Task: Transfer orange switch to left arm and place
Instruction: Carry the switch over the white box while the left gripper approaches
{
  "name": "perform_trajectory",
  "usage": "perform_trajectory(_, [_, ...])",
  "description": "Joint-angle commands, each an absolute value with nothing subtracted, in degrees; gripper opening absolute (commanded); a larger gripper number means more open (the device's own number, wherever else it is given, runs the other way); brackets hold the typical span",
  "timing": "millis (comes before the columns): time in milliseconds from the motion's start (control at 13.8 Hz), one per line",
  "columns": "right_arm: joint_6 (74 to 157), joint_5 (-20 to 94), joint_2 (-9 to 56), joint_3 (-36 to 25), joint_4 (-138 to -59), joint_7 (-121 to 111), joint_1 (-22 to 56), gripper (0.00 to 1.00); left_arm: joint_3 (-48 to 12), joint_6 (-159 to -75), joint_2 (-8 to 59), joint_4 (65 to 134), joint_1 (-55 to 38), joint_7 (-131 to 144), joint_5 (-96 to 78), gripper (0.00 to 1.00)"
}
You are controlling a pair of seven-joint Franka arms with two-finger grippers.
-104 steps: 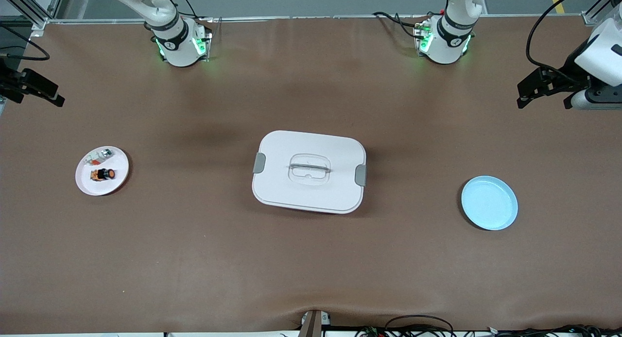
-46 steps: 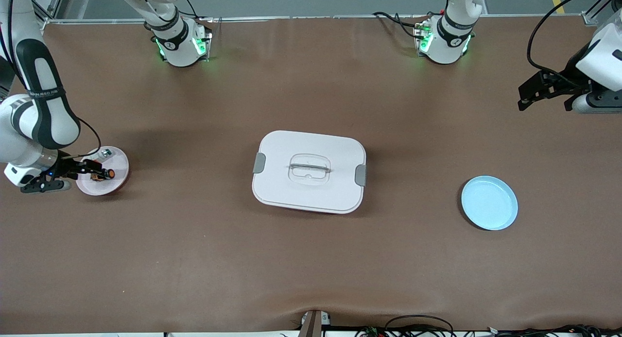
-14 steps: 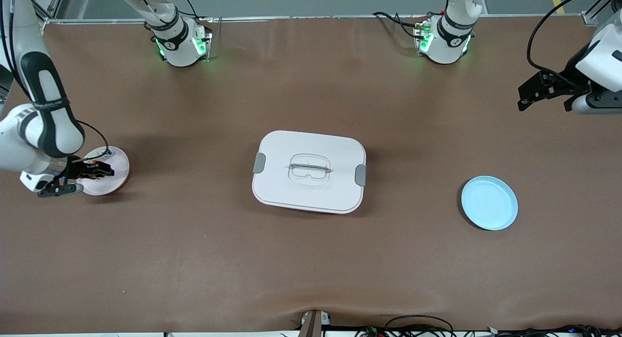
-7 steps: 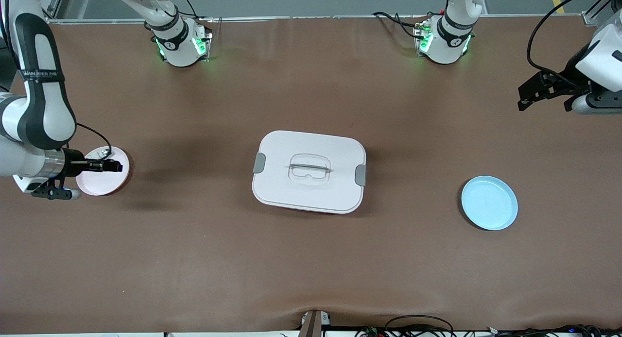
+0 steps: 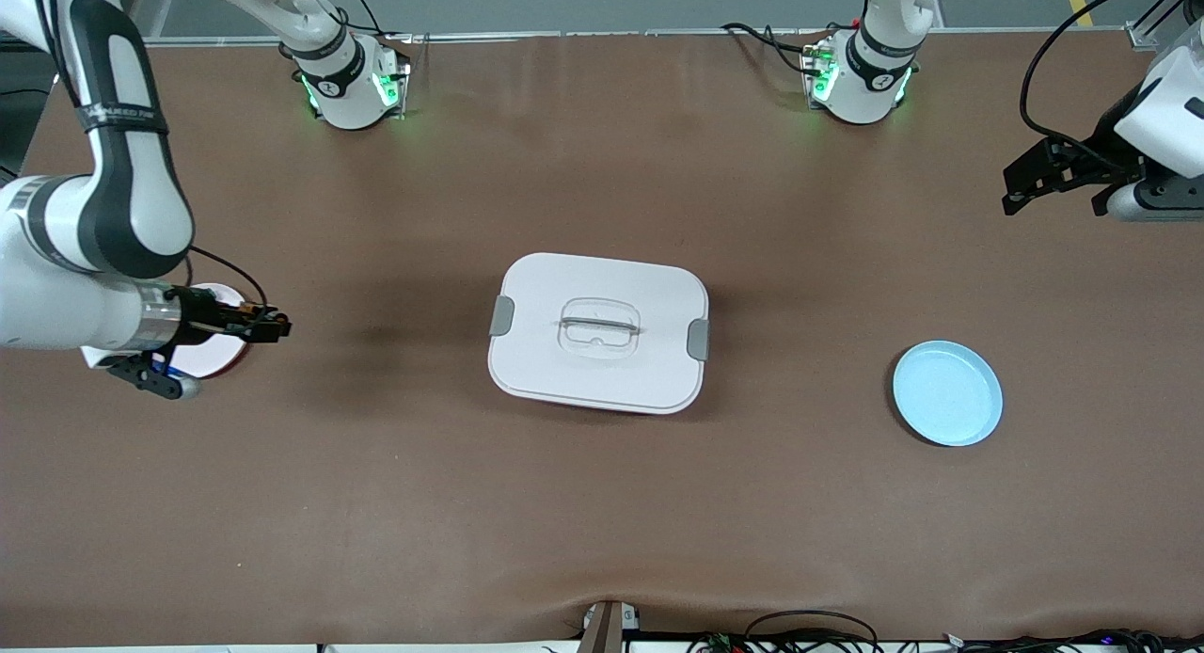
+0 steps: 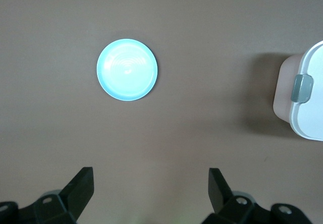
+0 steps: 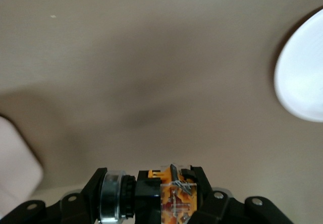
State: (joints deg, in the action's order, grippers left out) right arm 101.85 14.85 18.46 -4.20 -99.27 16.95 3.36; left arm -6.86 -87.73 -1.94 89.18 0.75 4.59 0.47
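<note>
My right gripper (image 5: 273, 326) is shut on the orange switch (image 5: 254, 315) and holds it in the air just past the white plate's edge, on the box's side. In the right wrist view the switch (image 7: 161, 199) sits crosswise between the shut fingers, its orange body and silver ring showing. The white box (image 5: 598, 331) stands at the table's middle, apart from the gripper. Its corner shows in the right wrist view (image 7: 15, 163). My left gripper (image 5: 1049, 199) is open and empty, and waits high at the left arm's end of the table. Its fingers (image 6: 81, 188) stand wide apart.
The small white plate (image 5: 224, 357) lies under the right wrist, mostly hidden, and shows in the right wrist view (image 7: 303, 77). A light blue plate (image 5: 947, 393) lies toward the left arm's end, also in the left wrist view (image 6: 126, 69), beside the box's clipped end (image 6: 303, 100).
My right gripper closed on the orange switch on the white plate, lifted it, and has moved off the plate toward the box. The left arm has not moved.
</note>
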Motion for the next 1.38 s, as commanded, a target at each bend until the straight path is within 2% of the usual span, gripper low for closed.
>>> perform_trajectory(0, [100.9,18.5,17.8,-4.7,-96.6,26.6,8.0,0.00,-6.9,-86.8,-1.2,87.9,0.7,4.4,0.4,1.00])
perform_trajectory(290, [101.0,19.5,19.1,-4.7,-89.1,43.6,16.6,0.00,-7.2,-86.8,-0.9,87.8,0.5,4.4,-0.3,1.00])
perform_trajectory(508, [101.6,25.5,19.3,-4.7,-88.3,50.8,20.4,0.00,-7.4,-86.9,-0.7,87.8,0.4,4.6,-1.8,1.00])
perform_trajectory(799, [102.9,27.0,19.8,-4.7,-87.4,57.2,23.4,0.00,-7.4,-87.8,0.3,87.9,0.4,5.0,-7.7,1.00])
perform_trajectory(1307, [105.9,30.3,25.4,-4.7,-79.2,76.3,28.8,0.00,-9.0,-96.3,3.9,88.4,-1.1,7.5,-19.0,1.00])
